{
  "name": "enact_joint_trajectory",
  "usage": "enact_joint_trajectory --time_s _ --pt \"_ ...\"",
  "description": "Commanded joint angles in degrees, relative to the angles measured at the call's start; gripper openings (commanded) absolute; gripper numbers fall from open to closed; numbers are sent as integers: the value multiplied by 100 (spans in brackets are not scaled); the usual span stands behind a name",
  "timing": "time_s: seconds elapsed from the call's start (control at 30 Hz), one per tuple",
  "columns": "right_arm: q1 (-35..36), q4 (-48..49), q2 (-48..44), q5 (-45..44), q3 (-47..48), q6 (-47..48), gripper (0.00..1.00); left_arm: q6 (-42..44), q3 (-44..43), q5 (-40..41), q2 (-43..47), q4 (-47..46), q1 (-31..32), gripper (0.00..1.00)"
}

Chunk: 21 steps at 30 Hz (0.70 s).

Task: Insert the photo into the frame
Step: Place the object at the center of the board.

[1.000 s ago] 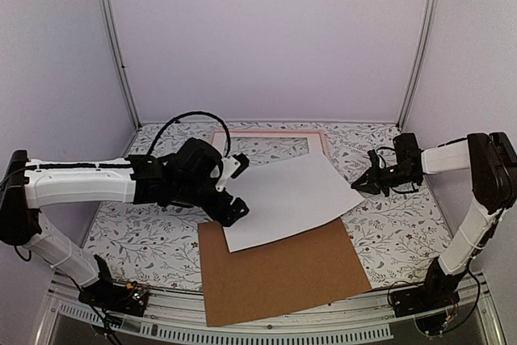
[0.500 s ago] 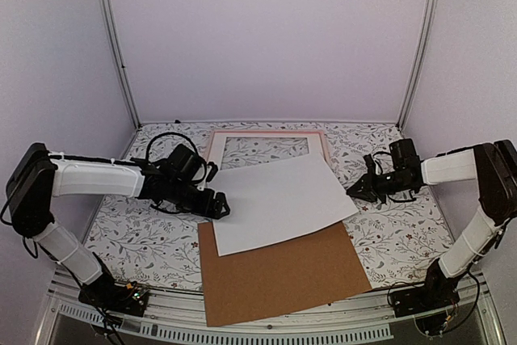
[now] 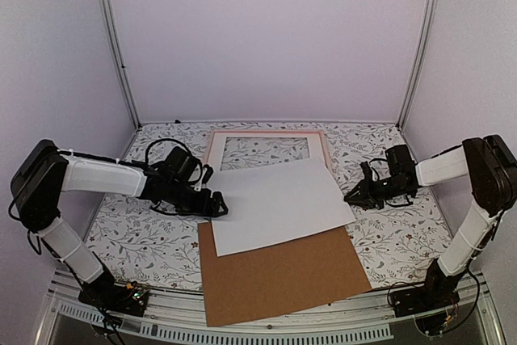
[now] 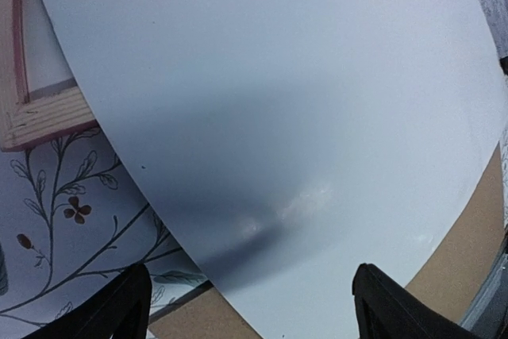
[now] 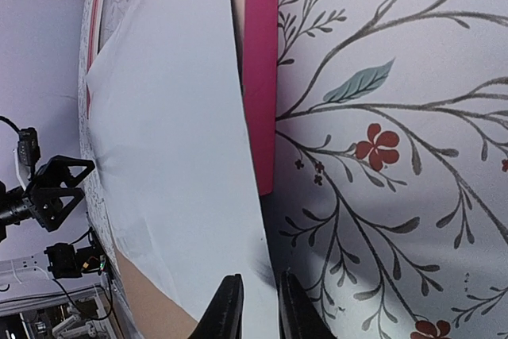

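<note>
Seen from above, a floral-cloth table [image 3: 404, 240] holds the thin pink frame [image 3: 266, 132] near the far wall. The photo [image 3: 279, 204] is not in the frame. It lies flat in the middle of the table with only a plain white side showing, turned askew. Its far edge overlaps the frame's near rail and its near edge covers part of a brown backing board [image 3: 283, 272].

The left gripper [image 3: 218, 204] sits low at the photo's left edge. Its fingers are spread wide and hold nothing, and the sheet stretches away ahead of them in the left wrist view. The right gripper [image 3: 353, 198] is at the photo's right corner. In the right wrist view its fingertips stand only slightly apart and the sheet's edge runs into the gap. The gap looks wider than the paper, so the photo does not seem to be pinched.

Several things could go wrong from here. With the right fingers so narrowly parted, pulling that arm away could snag the corner and drag the sheet further askew. The photo lies flat, so a finger trying to get under an edge may skid over it or crease it. The frame appears barely larger than the print, so unless the sheet is squared up first, a corner will likely ride up on a rail instead of dropping in.
</note>
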State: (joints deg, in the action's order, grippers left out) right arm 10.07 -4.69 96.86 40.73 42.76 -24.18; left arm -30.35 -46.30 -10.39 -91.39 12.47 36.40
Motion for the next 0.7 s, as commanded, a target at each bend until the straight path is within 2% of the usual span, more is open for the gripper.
enact_joint_trajectory --time_s 0.0,0.33,0.67 --pt "22 38 145 -21 3 274 19 -25 -50 -170 -198 -231 -156 90" --pt "23 -36 301 -32 28 516 25 -32 -89 -336 -419 -391 -194 89" --pt "22 -139 495 227 135 778 38 4 -112 -391 -513 -501 -202 86"
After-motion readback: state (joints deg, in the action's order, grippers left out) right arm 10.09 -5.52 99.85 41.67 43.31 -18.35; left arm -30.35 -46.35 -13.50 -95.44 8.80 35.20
